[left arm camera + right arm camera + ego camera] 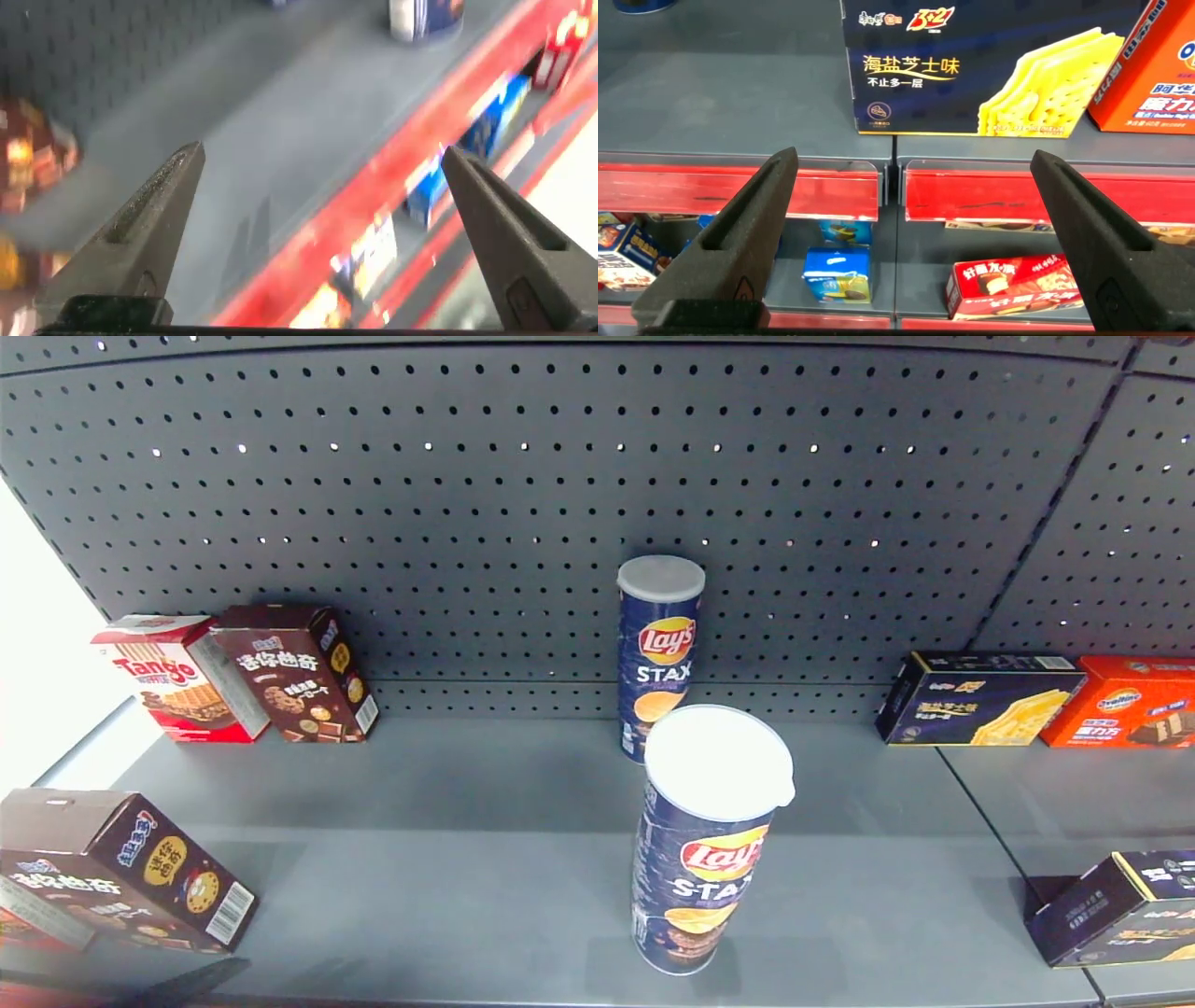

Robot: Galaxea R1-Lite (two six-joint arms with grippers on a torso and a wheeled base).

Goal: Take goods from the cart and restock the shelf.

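Observation:
Two tall dark-blue chip cans stand upright on the grey shelf [448,859]. One can [659,656] is at the back by the pegboard, and the other can [702,840] stands nearer the front edge, both with pale lids. My left gripper [322,159] is open and holds nothing. It hovers over the shelf's front edge, with the base of a can [425,17] farther off. My right gripper [915,159] is open too, with nothing in it, in front of the shelf's red front rail [813,191]. Beyond it stands a dark cracker box [990,65].
A red wafer box [177,677] and a brown cookie box [299,672] lean at the back left. Another brown box [121,868] lies front left. At the right are a dark cracker box [976,698], an orange box [1125,702] and a dark box [1116,905]. Lower shelves hold blue [839,273] and red [1018,285] packs.

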